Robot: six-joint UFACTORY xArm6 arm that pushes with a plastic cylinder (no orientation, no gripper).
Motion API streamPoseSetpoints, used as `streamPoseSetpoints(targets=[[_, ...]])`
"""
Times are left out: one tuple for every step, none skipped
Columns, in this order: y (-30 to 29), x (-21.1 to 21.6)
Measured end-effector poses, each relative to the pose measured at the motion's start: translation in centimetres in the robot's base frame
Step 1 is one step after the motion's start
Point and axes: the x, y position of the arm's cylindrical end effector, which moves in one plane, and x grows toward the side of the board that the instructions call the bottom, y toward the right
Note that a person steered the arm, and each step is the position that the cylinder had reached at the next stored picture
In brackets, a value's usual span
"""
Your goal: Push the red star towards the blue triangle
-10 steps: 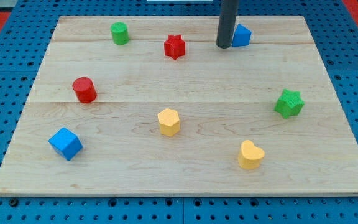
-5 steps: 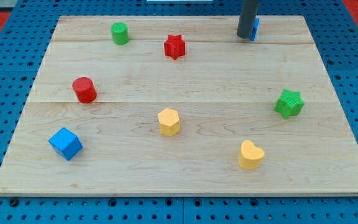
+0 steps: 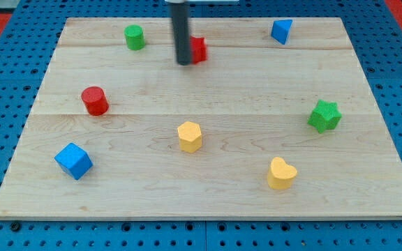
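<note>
tool: dark rod, no jaws, nothing to open or shut, holding nothing. My tip [image 3: 184, 63] is down on the worktop [image 3: 208, 202], near the view's top, left of centre.
tool top: rod runs out of frame at the view's top edge; upper part cut off.
red star [image 3: 199, 49]: just to the right of my tip. Its left half is hidden behind the rod, so the star outline barely reads. Touching or a hair apart: cannot tell.
blue triangle [image 3: 280, 31]: well to the right of my tip and slightly toward the view's top, in the clear, near the worktop's top edge.
green cylinder [image 3: 134, 36]: left of my tip, a little higher in the view, apart from it.
red cylinder [image 3: 95, 100]: down-left of my tip.
yellow hexagon block [image 3: 189, 136]: almost straight below my tip, well apart.
blue cube [image 3: 73, 160]: far down-left.
yellow heart [image 3: 281, 173]: far down-right.
green star [image 3: 324, 116]: right and below; points are soft, shape reads as a star but not crisply.
</note>
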Motion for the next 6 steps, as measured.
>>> streamPoseSetpoints(targets=[[-1.6, -1.3], [-3.7, -2.1], [4.1, -2.9], [7.1, -2.9], [3.8, -1.9], [-0.8, -1.0]])
